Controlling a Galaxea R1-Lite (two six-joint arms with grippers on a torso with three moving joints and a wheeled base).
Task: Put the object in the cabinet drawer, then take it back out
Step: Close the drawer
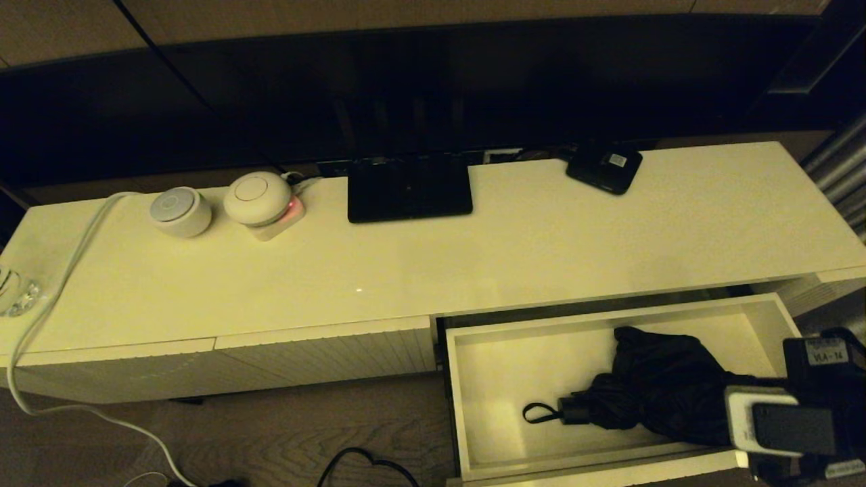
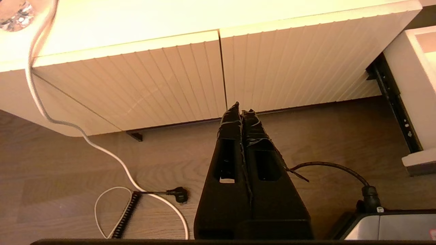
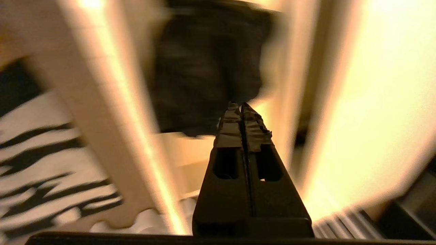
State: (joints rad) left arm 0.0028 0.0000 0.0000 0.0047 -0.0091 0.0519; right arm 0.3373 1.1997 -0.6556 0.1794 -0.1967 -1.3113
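The cabinet drawer (image 1: 514, 379) is pulled out at the lower right of the head view. The black folding umbrella (image 1: 663, 389) lies inside it, with its handle (image 1: 575, 409) and wrist loop (image 1: 538, 412) pointing left. My right arm's wrist (image 1: 778, 419) hangs over the drawer's right front corner and covers the umbrella's right end. In the right wrist view my right gripper (image 3: 241, 103) is shut and empty, its tips just at the edge of the blurred umbrella (image 3: 204, 68). My left gripper (image 2: 241, 106) is shut and empty, low in front of the closed ribbed panels.
On the cabinet top stand a flat black stand base (image 1: 409, 186), a small black box with a white label (image 1: 604, 167) and two round white devices (image 1: 180, 211). A white cable (image 1: 61, 284) trails off the left end. Cables and a plug (image 2: 178, 194) lie on the wooden floor.
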